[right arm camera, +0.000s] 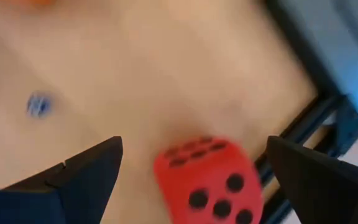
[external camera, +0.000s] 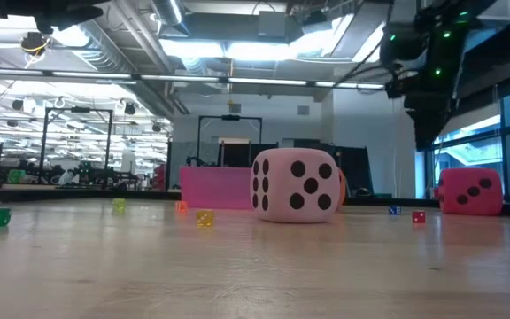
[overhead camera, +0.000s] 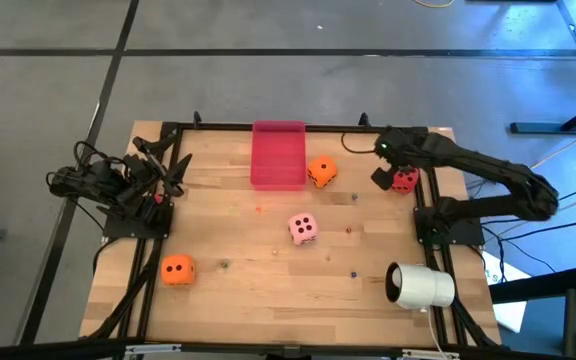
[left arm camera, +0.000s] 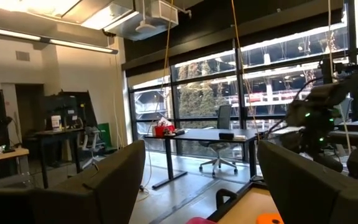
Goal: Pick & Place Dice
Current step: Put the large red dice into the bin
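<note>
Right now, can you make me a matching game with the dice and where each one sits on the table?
Things:
1. red die
2. pale pink die
3. orange die
4. other orange die

Places:
A. middle of the table
B. beside the pink tray
C. under the right gripper, between its open fingers
D. near corner on the left arm's side

Pairs: 1-C, 2-A, 3-D, 4-B

Red die (overhead camera: 405, 180) by the right edge; pink die (overhead camera: 303, 228) mid-table; orange dice (overhead camera: 321, 172) near centre-back and front left (overhead camera: 177, 269).
</note>
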Available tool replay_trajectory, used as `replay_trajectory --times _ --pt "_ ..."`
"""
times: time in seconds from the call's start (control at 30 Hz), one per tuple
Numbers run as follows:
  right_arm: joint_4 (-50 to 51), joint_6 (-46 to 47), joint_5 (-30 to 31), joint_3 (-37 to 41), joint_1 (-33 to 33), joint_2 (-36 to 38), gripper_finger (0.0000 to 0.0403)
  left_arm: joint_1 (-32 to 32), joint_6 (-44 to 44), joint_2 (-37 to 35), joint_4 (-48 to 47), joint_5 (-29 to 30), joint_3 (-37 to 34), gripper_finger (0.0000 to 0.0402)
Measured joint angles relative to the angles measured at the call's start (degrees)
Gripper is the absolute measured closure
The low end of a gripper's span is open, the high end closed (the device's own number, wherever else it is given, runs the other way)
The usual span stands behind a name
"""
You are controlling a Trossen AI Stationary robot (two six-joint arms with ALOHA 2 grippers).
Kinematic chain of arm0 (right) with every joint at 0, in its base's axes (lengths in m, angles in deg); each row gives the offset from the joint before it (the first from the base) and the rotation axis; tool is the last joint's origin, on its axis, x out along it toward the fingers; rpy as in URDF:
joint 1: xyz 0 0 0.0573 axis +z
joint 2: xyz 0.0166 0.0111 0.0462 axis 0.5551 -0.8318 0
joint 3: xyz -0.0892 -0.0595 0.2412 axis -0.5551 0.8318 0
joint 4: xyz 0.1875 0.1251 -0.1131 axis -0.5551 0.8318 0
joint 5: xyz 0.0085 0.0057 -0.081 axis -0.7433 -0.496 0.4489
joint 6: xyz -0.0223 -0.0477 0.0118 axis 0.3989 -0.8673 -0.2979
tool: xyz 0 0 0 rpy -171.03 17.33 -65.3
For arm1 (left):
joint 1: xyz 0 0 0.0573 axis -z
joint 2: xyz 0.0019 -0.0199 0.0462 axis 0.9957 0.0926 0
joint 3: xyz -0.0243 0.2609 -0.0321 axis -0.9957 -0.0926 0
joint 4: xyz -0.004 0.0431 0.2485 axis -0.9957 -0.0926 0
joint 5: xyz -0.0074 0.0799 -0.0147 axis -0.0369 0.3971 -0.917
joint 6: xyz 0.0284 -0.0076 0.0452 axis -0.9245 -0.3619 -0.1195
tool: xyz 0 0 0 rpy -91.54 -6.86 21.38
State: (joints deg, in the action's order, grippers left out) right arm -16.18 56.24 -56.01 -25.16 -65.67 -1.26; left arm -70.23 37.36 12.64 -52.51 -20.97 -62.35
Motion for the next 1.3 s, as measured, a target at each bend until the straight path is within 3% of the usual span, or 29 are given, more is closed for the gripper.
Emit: replay_trajectory --times 0.2,0.57,1.0,1.3 --pt "13.1 -2.3 -1.0 -5.8 -2.6 -8.5 0.0003 0.0 1.0 0.0 -1.5 -0.1 0.0 0.0095" --pt "13.9 -6.7 -0.5 -5.8 -4.8 -12.5 0.0003 0.0 0.9 0.0 -4.4 -0.1 0.0 0.0095" --pt "13.8 -10.2 -3.8 -5.7 -14.0 -12.9 0.0003 0.0 6.6 0.0 -10.0 -0.1 0.0 0.0096" --pt "13.9 -14.2 -4.3 -5.9 -14.9 -18.9 0.0003 0.0 7.0 0.0 -10.3 -0.1 0.0 0.0096"
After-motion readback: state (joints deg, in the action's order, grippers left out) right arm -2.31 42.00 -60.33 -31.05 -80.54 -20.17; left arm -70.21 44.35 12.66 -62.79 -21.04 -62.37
